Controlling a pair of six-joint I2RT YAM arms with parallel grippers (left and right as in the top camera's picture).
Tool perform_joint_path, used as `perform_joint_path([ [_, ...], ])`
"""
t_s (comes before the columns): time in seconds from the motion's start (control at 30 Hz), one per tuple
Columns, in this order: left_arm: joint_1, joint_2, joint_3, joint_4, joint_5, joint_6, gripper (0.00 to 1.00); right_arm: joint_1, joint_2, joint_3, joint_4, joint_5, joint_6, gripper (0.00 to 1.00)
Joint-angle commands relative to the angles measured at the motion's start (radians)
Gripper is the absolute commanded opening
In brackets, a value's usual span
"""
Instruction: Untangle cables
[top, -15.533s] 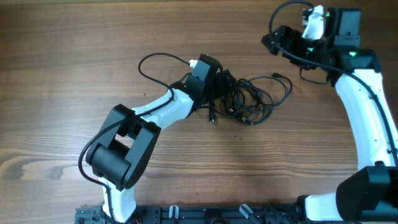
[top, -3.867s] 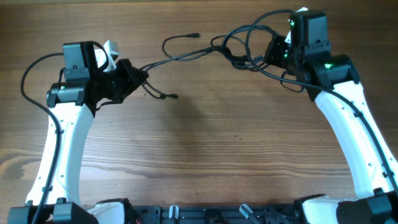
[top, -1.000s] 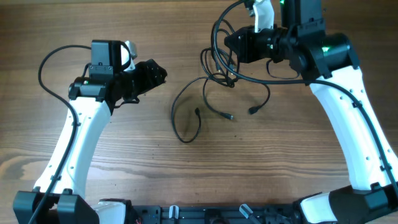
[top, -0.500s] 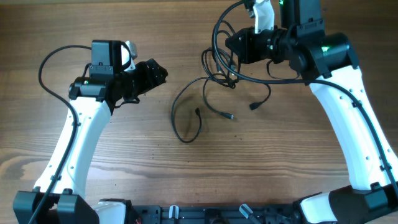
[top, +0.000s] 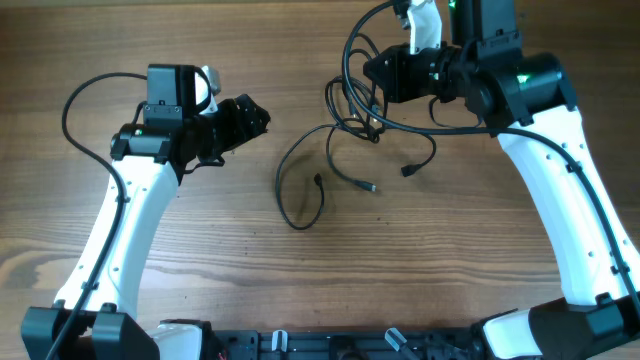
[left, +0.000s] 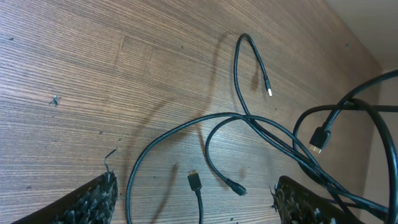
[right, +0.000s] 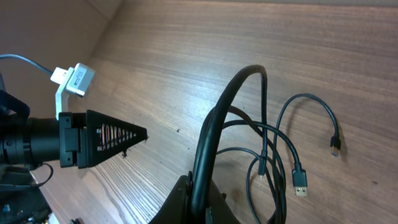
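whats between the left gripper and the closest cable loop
Nothing but bare wooden table. The overhead view shows that stretch clear between the open left gripper and the nearest cable loop.

I seem to be running a robotics lab bench rather than a home or shop; a plain wood-grain worktop (top: 300, 290) fills the overhead view, and the white-and-black left arm (top: 120, 230) and right arm (top: 575, 200) rise from a black rail (top: 330, 345) along its near edge. A green status light (top: 522, 78) glows on the right arm; thin black cables (top: 355, 125) are what the worktop carries; my left wrist view shows a bare beige wall (left: 373, 18) past its edge.
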Motion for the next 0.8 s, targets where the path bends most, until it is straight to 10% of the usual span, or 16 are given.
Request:
perform_joint_path([
  [0.0, -0.004, 0.009, -0.001, 0.004, 0.009, -0.009, 0.82, 0.002, 0.008, 0.005, -0.010, 0.006, -0.018, 0.07],
  [0.77, -0.003, 0.009, -0.001, 0.008, 0.009, -0.032, 0.84, 0.002, 0.008, 0.005, -0.033, 0.029, -0.018, 0.07],
])
